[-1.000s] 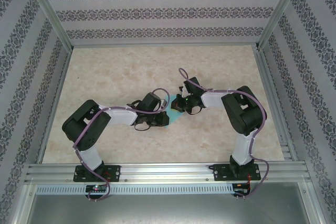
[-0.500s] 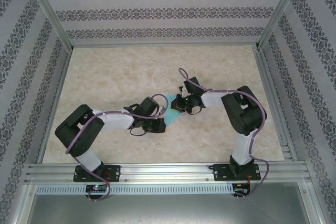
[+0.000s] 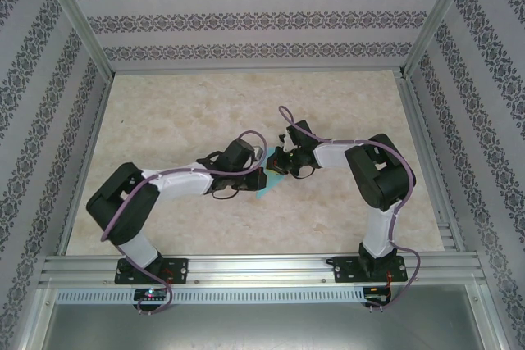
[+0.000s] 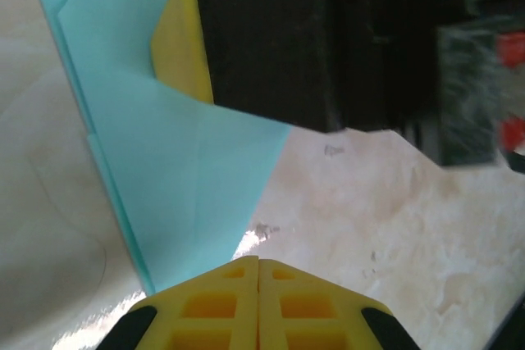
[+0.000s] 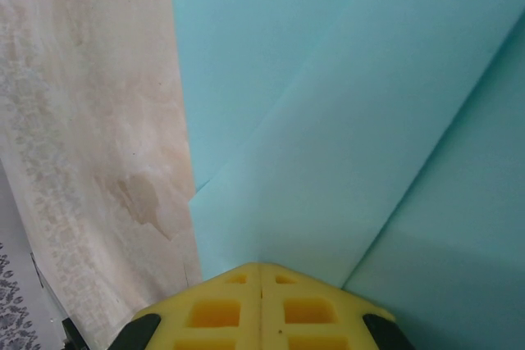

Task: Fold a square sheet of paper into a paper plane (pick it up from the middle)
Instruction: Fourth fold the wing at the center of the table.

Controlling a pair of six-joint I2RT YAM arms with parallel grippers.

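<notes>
Left tool (image 4: 258, 283): fingers fully closed, nothing between them, tip at the pointed lower corner of the partly folded turquoise sheet of paper (image 4: 176, 161). Right tool (image 5: 261, 284): closed, empty, over the sheet at mid-bench (image 3: 180, 112).

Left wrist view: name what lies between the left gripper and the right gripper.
The folded turquoise paper lies between the left gripper and the right gripper; the left wrist view shows it.
</notes>
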